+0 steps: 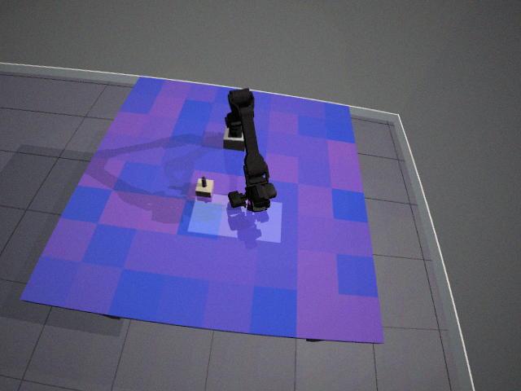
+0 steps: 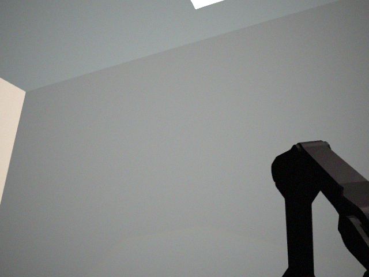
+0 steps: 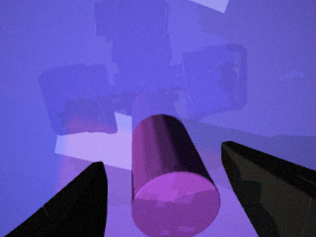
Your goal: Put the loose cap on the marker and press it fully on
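Observation:
The cap, a magenta cylinder, stands upright on the table. My gripper is open, its two dark fingers on either side of the cap in the wrist view, with a gap on both sides. In the top view the arm's hand hangs over the cap's spot and hides most of the cap and the fingertips. The marker, short and dark, stands upright in the pale holder block, to the left of the hand in the top view. Whether the fingertips reach down to the cap's height is hard to tell.
The table has a blue and purple checked top with a bright light patch around the hand. The arm's base block is behind the holder block. The exterior view shows only part of the arm against a grey wall.

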Controlling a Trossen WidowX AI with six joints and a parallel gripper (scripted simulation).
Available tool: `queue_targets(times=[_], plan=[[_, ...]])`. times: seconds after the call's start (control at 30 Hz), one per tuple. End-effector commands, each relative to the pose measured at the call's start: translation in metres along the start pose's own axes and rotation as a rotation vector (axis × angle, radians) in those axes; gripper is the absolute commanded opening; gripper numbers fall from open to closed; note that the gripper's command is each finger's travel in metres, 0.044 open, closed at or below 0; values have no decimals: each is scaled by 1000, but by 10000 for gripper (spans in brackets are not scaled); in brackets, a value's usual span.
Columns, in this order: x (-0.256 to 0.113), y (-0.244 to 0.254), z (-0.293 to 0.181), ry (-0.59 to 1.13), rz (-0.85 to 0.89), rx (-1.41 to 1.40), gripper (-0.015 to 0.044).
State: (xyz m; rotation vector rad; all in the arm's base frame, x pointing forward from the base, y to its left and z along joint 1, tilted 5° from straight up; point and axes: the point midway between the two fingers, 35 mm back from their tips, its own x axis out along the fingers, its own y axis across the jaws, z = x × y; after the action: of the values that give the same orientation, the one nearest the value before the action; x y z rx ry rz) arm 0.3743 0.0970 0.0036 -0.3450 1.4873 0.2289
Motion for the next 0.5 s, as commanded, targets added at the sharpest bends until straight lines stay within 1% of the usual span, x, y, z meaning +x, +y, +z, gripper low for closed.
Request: queue_targets(times=[0.0, 0.07, 0.2, 0.47], plan=[[9, 0, -2, 7, -3, -5, 249], [9, 0, -2, 7, -3, -5, 249], [9, -1, -2, 7, -3, -5, 144], [9, 0, -2, 7, -3, -5, 91]])
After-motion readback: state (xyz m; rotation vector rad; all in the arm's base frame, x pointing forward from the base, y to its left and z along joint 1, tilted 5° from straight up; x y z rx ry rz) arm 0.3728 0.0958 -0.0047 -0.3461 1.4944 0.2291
